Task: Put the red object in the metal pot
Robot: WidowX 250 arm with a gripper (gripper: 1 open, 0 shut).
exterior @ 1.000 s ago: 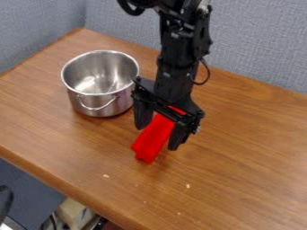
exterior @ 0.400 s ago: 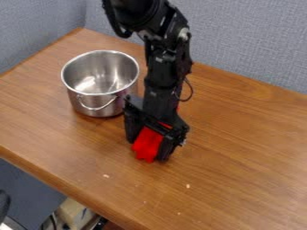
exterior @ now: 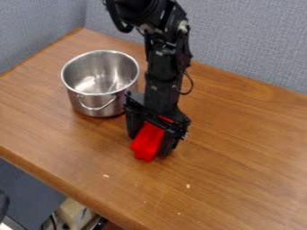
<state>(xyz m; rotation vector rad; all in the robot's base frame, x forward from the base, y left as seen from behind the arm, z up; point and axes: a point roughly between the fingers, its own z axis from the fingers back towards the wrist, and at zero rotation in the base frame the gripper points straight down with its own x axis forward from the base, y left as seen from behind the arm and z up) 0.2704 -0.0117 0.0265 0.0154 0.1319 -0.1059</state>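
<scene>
The red object (exterior: 149,143) lies on the wooden table (exterior: 240,171), a little to the right of and in front of the metal pot (exterior: 99,81). My gripper (exterior: 153,137) points straight down over it, open, with one black finger on each side of the block and its tips close to the tabletop. The block's upper end is hidden between the fingers. Nothing lies inside the shiny, upright pot, and its wire handle hangs down at the front.
The table's front edge runs diagonally from the left side of the picture down to the bottom. A grey wall stands behind the table. Bare wood surrounds the pot and the block.
The gripper has come down and shifted slightly left, so its fingers now straddle the red object near the tabletop. The block and the pot have not moved.
</scene>
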